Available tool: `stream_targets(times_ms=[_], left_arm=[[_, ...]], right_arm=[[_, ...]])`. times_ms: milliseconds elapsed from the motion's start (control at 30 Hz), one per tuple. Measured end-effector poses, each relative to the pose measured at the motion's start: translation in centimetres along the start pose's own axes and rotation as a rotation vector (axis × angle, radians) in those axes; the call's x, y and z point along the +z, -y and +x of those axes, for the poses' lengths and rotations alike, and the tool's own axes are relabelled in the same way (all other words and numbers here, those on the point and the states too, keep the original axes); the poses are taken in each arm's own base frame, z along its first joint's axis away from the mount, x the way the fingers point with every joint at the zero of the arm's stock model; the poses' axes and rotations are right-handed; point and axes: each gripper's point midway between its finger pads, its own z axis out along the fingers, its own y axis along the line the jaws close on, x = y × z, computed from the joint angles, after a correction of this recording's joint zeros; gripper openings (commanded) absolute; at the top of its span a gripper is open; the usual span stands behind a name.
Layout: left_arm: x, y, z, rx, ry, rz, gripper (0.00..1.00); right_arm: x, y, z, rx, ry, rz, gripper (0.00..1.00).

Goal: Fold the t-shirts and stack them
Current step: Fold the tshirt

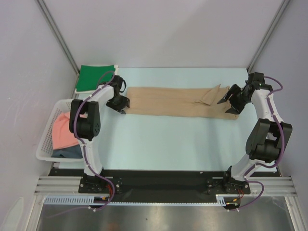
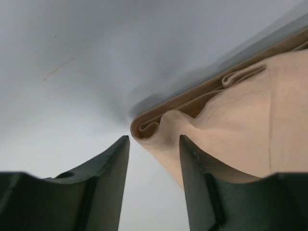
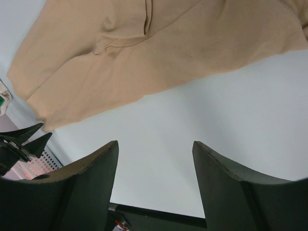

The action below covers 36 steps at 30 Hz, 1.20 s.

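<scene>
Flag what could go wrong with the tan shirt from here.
1. Left jaws sit at only the corner of the tan t-shirt; its layers curl there, so a close may catch some and the fold opens.
2. Right jaws stand open off the cloth beside a loose sleeve flap; it may drag unevenly.

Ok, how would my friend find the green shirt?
Start at the pale blue table and go to its far left corner, just beyond the white basket. The green t-shirt lies there, folded flat. It is the only bright green thing; the tan t-shirt is stretched long across the middle.
</scene>
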Motion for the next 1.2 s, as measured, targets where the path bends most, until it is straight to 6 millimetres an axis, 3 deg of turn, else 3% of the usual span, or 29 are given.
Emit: stream_targets(times_ms=[167,200,267,567,833,1067,1200], left_arm=[[0.2,-0.1,0.0,-0.003,0.001,-0.006,0.37],[0.3,-0.1,0.0,-0.003,0.001,-0.006,0.28],[0.4,-0.1,0.0,-0.002,0.000,-0.008,0.21],[0.7,-0.6,0.1,0.033,0.000,-0.014,0.06],[0.4,-2.7,0.9,0.068,0.011,0.000,0.07],[0.5,-3.6,1.3,0.078,0.012,0.004,0.07],[0.7,-3.7,1.3,0.089,0.014,0.012,0.23]], right_arm=[[0.0,0.0,0.0,0.001,0.000,0.000,0.70],[0.0,0.1,0.0,0.002,0.001,0.001,0.70],[0.0,0.1,-0.1,0.002,0.002,0.001,0.70],[0.0,0.3,-0.4,0.033,0.007,-0.019,0.70],[1.6,1.1,0.7,0.109,-0.046,-0.038,0.70],[1.9,0.4,0.9,0.099,-0.050,-0.053,0.70],[2.1,-0.2,1.4,0.081,-0.062,-0.056,0.70]])
